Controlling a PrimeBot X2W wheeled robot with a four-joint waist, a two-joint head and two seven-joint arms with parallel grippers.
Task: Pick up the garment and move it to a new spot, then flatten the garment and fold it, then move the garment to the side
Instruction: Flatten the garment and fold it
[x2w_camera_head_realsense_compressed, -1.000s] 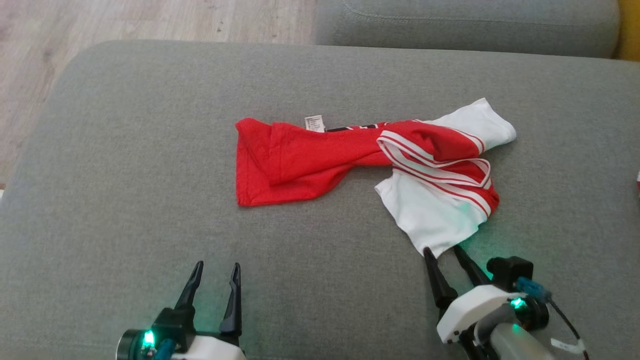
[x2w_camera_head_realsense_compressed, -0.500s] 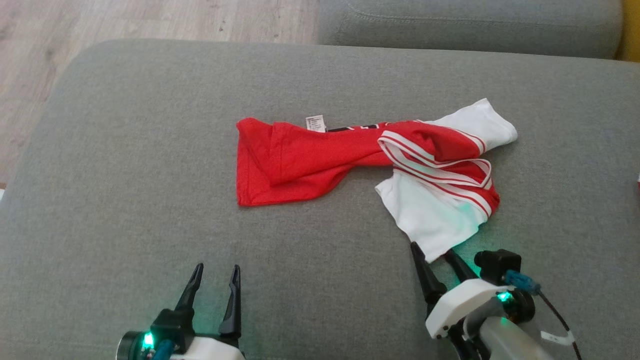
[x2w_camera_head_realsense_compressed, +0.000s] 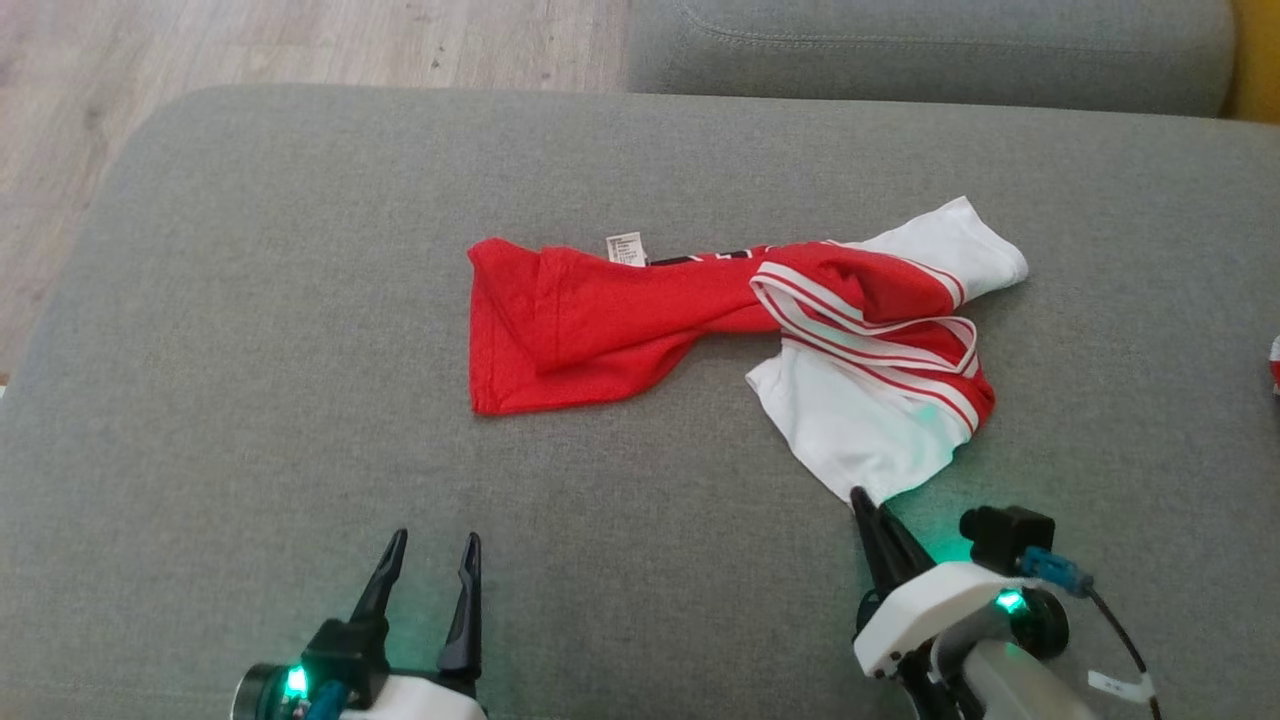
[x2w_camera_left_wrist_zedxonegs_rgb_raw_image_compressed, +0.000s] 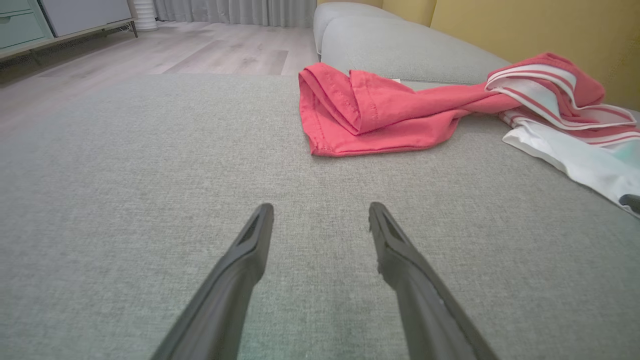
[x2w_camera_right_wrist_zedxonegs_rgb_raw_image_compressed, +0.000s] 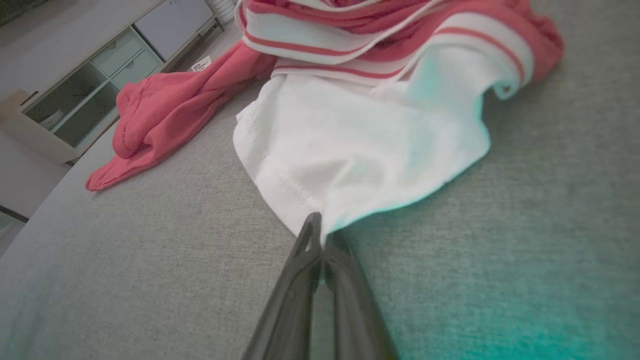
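Garment (x2w_camera_head_realsense_compressed: 640, 320) and claw meet at one point: the right gripper (x2w_camera_head_realsense_compressed: 860, 495), near and to the right, has its two dark fingers pressed together and clenched on the nearest corner of the white sleeve (x2w_camera_head_realsense_compressed: 860, 430). In the right wrist view the stitched hem of that sleeve runs into the slit between the fingertips (only a sliver of cloth is caught). A green glow from the gripper's light tints the white fabric just beyond the pinch.

From that corner the sleeve widens away from the robot and lies flat on the grey cushion (x2w_camera_head_realsense_compressed: 250, 300). Past it sit the twisted red-and-white striped bands (x2w_camera_head_realsense_compressed: 860, 330), and a second white sleeve (x2w_camera_head_realsense_compressed: 960, 245) pokes out at the far right. The red body stretches left from the bands, narrow where it is twisted, then broader, with its left end folded over on itself. A small white label (x2w_camera_head_realsense_compressed: 625, 248) stands up at its far edge. The whole piece lies crumpled around the cushion's middle, a little to the right.

The left gripper (x2w_camera_head_realsense_compressed: 435, 540), near and to the left, is released: its fingers stand apart over bare cushion with nothing between them, well apart from the red hem.

Beyond the cushion are another grey cushion (x2w_camera_head_realsense_compressed: 930, 50) at the far side and a wooden floor (x2w_camera_head_realsense_compressed: 300, 40) at the far left.
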